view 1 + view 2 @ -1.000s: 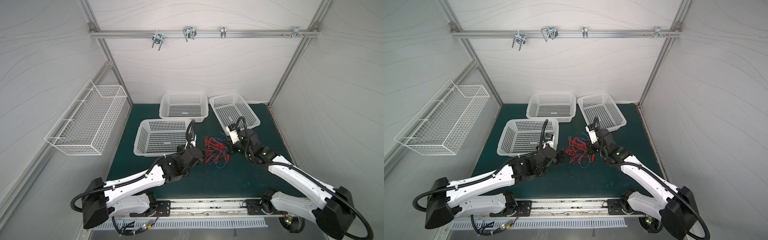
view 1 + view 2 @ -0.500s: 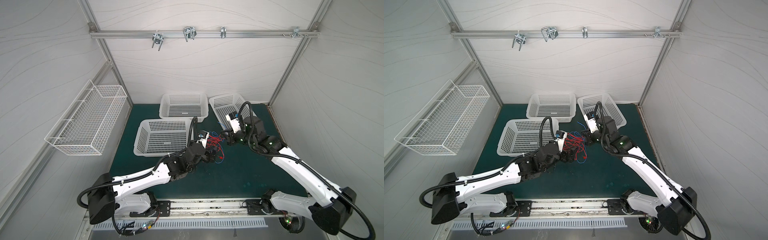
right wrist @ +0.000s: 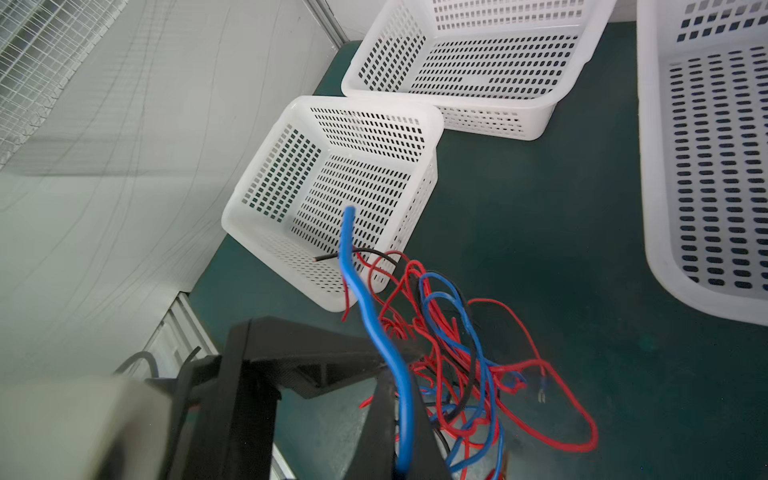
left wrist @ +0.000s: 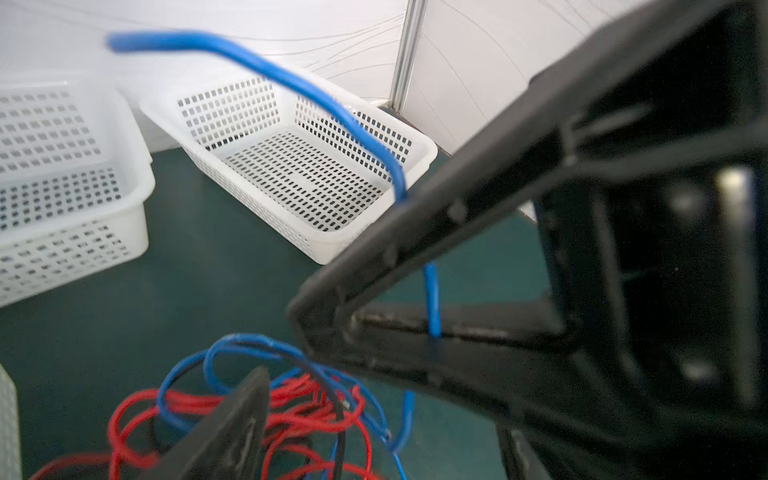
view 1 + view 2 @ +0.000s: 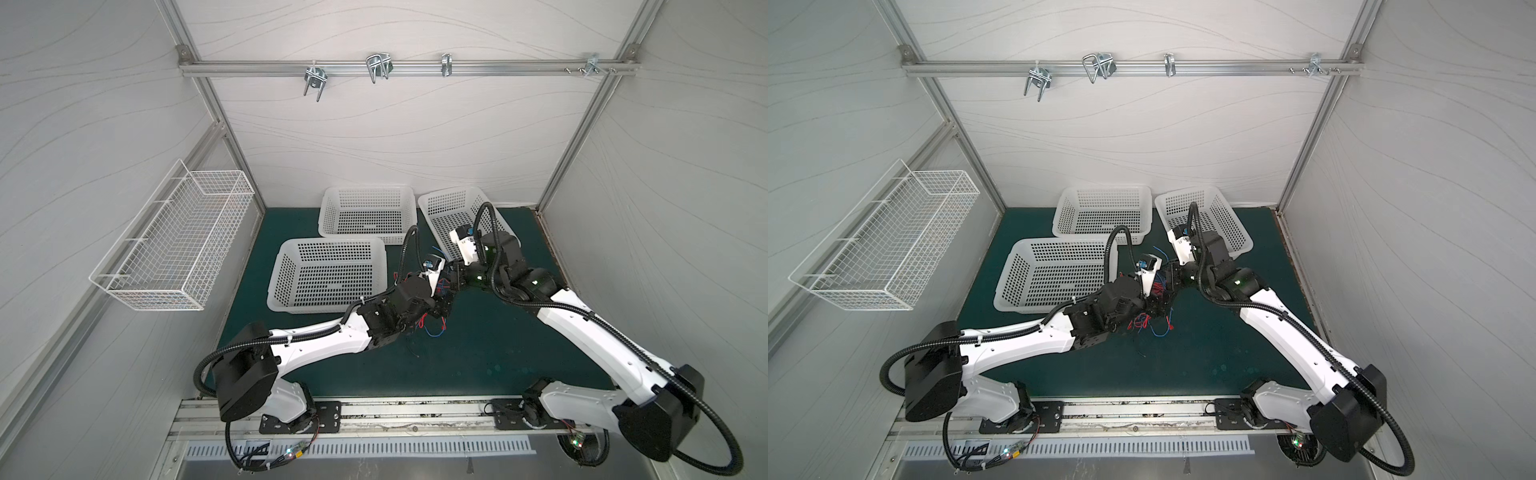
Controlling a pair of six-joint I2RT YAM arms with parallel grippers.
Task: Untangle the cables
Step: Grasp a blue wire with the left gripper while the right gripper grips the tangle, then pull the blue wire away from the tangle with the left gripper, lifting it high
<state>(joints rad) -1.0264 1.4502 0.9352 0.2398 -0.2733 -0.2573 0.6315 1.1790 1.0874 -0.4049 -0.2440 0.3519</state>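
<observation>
If I'm running this bit, I'd have the right gripper (image 4: 357, 322) just hold its pinch and let the left gripper (image 5: 1158, 309) do the sorting. It should bite the red loops low down near the green mat (image 5: 478, 353), not the blue strand. Then ease the two apart slowly so nothing cinches into a knot. Right now the right one's jaws are pressed together on the blue cable (image 3: 361, 299). A short free end pokes out past them and the rest drops back into the mess. The left gripper sits just beside it with jaws spread and red and blue loops between its fingers (image 4: 232, 415); I can't tell that it's nipping anything yet. The tangle of cables (image 3: 449, 353) is bunched under both grippers, looks partly lifted, and has a few tails trailing on the mat. A black wire (image 3: 374, 252) crosses the blue loops, so that's probably the snag to watch. The white perforated baskets (image 5: 368, 189) sit nearby.
</observation>
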